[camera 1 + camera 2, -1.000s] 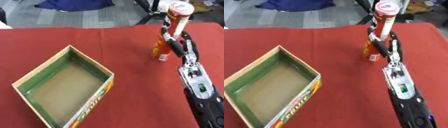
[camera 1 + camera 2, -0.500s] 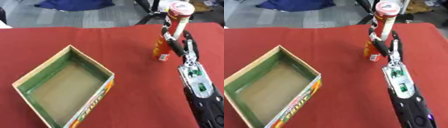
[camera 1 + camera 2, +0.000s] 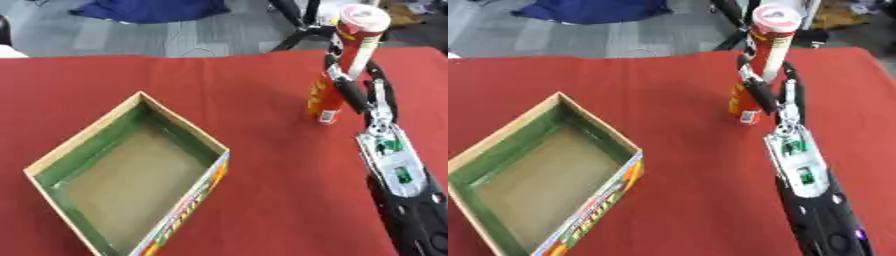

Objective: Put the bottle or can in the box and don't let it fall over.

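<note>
**Right hand at the can, box waiting to the left**

Red cloth covers your table (image 3: 262,80), with grey floor, a blue bundle (image 3: 149,9) and black tripod legs (image 3: 302,22) beyond its far edge.

Your tall can (image 3: 343,65) stands upright on the cloth at the far right. It is a slim tube with a red and orange body, a pale band higher up and a red-and-white lid. Your right hand (image 3: 763,87) comes up from the lower right on its black and silver arm (image 3: 398,185). Its dark fingers (image 3: 347,92) are curled round the tube's middle, one lying across the side facing you and others reaching up on the right. The can's base sits on the cloth.

Your box (image 3: 131,175) is well apart from the can, at the lower left. It is an open cardboard tray with green inner walls, a brown floor and bright print along its near side.

Your left hand does not show in either view.
</note>
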### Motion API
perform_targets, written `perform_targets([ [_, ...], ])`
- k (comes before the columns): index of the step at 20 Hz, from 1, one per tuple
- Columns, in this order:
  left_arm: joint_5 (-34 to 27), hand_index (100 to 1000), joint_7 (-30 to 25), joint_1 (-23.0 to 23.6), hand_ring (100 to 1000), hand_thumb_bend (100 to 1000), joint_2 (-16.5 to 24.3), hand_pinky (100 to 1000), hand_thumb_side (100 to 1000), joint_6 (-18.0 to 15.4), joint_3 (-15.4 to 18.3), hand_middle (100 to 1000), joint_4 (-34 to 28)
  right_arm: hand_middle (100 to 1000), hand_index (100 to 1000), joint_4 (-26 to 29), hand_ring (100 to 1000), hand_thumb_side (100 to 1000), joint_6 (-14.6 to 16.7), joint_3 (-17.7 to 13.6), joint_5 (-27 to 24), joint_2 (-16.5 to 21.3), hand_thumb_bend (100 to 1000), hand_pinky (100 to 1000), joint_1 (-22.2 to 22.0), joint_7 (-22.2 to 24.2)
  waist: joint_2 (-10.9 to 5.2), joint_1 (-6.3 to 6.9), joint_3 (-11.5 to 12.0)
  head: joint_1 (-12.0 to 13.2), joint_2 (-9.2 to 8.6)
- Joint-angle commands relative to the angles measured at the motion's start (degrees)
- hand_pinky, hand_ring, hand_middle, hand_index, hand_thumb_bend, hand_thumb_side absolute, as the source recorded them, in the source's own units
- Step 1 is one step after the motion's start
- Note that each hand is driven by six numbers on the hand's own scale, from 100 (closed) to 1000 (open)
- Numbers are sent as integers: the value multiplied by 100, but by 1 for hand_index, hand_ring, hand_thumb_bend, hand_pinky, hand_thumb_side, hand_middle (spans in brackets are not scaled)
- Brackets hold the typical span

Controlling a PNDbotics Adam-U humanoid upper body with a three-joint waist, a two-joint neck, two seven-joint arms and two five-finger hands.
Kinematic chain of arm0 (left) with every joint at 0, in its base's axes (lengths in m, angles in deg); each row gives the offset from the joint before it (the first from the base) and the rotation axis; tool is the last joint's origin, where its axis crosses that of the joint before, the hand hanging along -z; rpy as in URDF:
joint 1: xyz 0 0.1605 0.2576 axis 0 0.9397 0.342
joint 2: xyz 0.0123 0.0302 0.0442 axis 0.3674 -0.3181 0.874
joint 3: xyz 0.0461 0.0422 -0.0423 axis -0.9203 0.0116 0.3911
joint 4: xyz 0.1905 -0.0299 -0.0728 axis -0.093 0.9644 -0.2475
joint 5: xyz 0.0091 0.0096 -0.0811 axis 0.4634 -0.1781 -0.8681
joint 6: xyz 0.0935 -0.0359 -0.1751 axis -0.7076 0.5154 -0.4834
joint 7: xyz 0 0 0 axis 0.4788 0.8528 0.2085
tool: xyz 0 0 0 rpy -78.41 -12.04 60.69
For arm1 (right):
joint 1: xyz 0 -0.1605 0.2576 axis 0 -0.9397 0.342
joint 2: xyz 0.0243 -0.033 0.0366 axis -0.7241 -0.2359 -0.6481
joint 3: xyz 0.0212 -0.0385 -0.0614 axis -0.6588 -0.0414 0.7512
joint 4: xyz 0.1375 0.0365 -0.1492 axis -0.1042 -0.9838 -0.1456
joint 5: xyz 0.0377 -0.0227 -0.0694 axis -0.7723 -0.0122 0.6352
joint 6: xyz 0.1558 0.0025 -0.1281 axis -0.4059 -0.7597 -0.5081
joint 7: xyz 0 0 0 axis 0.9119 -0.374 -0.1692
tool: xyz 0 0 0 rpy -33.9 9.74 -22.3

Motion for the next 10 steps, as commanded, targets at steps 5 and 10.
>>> perform_targets([
  [5,8,801,-28,-62,863,225,91,832,902,-14,32,783,-114,1000,1000,-52,1000,645,-20,-42,77,103,527,876,219,22,-39,19,20,-14,-113],
  [10,13,801,-36,-65,863,223,87,832,904,-15,31,784,-116,995,1000,-128,1000,644,-19,-44,37,106,526,875,302,32,-19,16,32,-17,-135],
])
